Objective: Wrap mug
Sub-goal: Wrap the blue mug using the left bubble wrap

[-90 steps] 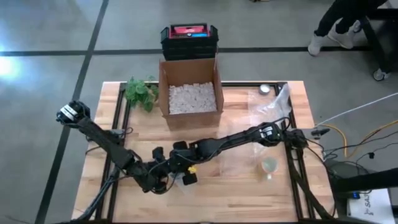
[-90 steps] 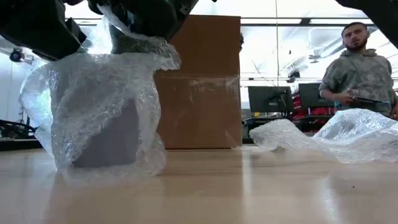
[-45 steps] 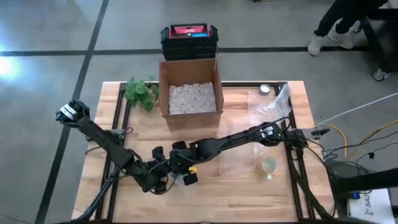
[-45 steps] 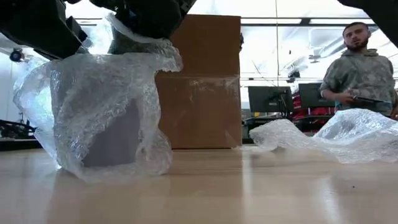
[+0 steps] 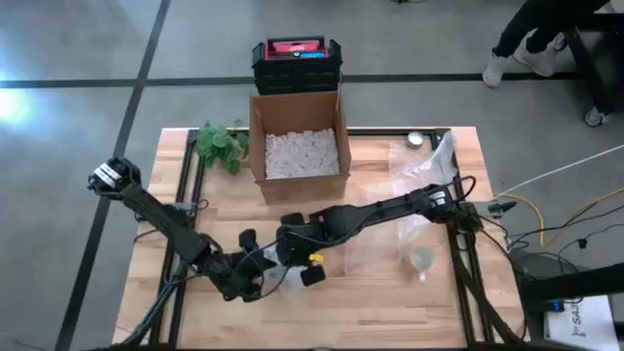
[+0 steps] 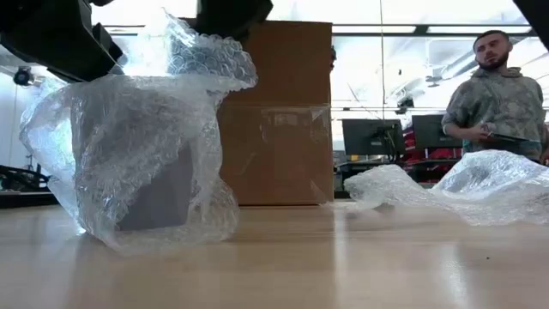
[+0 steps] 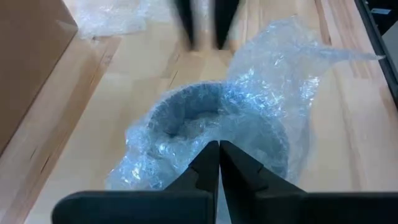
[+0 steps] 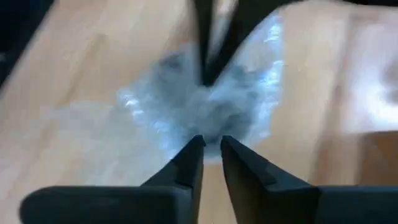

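Left pincer (image 7: 219, 163) pinches bubble wrap (image 7: 273, 81) around the mug (image 7: 186, 112); right pincer (image 8: 210, 149) hovers above, slightly parted, empty.

An open brown cardboard box (image 5: 296, 136) of white packing peanuts (image 5: 301, 152) stands on the wooden tabletop (image 5: 390, 302), beyond the claws; green leafy sprig (image 5: 219, 144) alongside.

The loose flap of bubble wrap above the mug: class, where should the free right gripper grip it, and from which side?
Probably the flap's upstanding top edge, approached from above: it rises free over the mug, and the left gripper already pinches the near rim.
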Controlling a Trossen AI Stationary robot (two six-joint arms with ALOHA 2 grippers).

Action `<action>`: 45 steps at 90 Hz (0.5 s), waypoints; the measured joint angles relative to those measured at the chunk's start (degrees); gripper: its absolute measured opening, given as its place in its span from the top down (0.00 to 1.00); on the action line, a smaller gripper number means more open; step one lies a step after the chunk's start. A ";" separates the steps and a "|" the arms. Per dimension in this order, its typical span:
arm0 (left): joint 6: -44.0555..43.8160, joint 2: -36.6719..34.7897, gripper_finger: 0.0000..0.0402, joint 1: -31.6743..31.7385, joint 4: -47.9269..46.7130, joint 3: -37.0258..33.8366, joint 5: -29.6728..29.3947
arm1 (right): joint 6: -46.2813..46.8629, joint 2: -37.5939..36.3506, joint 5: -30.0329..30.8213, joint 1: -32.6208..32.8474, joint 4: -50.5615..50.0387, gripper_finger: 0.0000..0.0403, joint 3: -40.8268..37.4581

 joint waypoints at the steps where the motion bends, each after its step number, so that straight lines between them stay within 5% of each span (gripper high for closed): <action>1: 0.00 0.01 1.00 0.00 0.01 0.00 0.00 | -0.06 0.21 -0.17 0.14 0.40 0.95 -0.02; 21: 0.00 -0.02 1.00 0.02 0.03 0.00 -0.17 | 0.58 5.51 -0.05 0.72 5.06 0.99 -0.24; 45: 2.14 -2.59 1.00 -0.37 -3.70 3.88 0.30 | -1.66 6.68 6.89 -0.15 5.55 1.00 -0.20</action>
